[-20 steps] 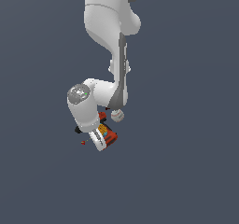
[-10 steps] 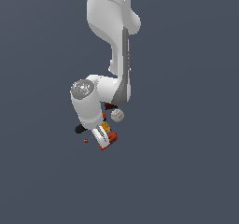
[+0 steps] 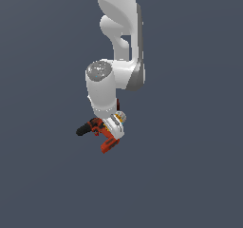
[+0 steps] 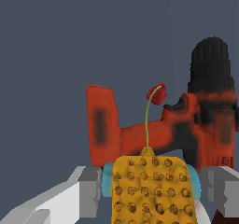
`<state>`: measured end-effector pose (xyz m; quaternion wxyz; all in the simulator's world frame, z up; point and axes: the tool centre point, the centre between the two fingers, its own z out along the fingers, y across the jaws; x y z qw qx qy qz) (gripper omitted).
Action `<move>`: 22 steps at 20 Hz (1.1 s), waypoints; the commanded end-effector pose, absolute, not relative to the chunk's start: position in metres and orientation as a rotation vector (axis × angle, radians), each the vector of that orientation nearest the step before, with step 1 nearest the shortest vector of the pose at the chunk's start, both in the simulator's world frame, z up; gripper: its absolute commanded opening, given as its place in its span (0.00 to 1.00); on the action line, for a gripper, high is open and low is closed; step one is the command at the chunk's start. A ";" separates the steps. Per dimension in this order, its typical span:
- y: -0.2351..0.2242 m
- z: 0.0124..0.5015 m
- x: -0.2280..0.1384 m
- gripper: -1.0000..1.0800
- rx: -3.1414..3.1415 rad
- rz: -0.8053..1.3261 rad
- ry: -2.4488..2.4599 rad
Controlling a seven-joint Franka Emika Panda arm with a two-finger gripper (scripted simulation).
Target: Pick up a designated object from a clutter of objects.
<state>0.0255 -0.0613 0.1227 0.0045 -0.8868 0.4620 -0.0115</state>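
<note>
you see the yellow-orange block (image 4: 151, 190), studded with a grid of dots and edged light blue, sitting between the gripper (image 4: 154, 190) fingers, which stand apart; the power drill (image 4: 186, 129) lies just behind.

Simulated test scene rather than any real room: the ground (image 3: 199, 175) is a uniform, featureless slate-grey plane with no walls, furniture or horizon. The white robot arm (image 3: 118, 46) and the red-and-black power drill (image 4: 186, 129) show flat, smooth shading and blurred, blocky textures typical of rendered models. Nothing marks it as a home, lab or workshop.
</note>
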 end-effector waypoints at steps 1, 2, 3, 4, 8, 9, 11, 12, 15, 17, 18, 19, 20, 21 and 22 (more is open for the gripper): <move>-0.044 0.142 0.017 0.00 -2.779 -0.035 1.447; -0.036 0.150 0.013 0.00 -2.779 -0.034 1.447; -0.029 0.158 0.009 0.00 -2.779 -0.033 1.447; -0.022 0.166 0.005 0.00 -2.780 -0.032 1.448; 0.009 0.199 -0.010 0.00 -2.782 -0.027 1.450; 0.017 0.208 -0.014 0.00 -2.783 -0.026 1.450; 0.034 0.226 -0.022 0.00 -2.784 -0.024 1.451; 0.041 0.235 -0.026 0.00 -2.784 -0.023 1.452; 0.064 0.260 -0.036 0.00 -2.786 -0.020 1.453; 0.079 0.276 -0.043 0.00 -2.786 -0.017 1.453; 0.086 0.284 -0.046 0.00 -2.787 -0.016 1.453; 0.092 0.291 -0.049 0.00 -2.787 -0.014 1.454; 0.099 0.298 -0.052 0.00 -2.787 -0.013 1.454; 0.105 0.305 -0.054 0.00 -2.787 -0.012 1.454; 0.111 0.311 -0.056 0.00 -2.787 -0.010 1.454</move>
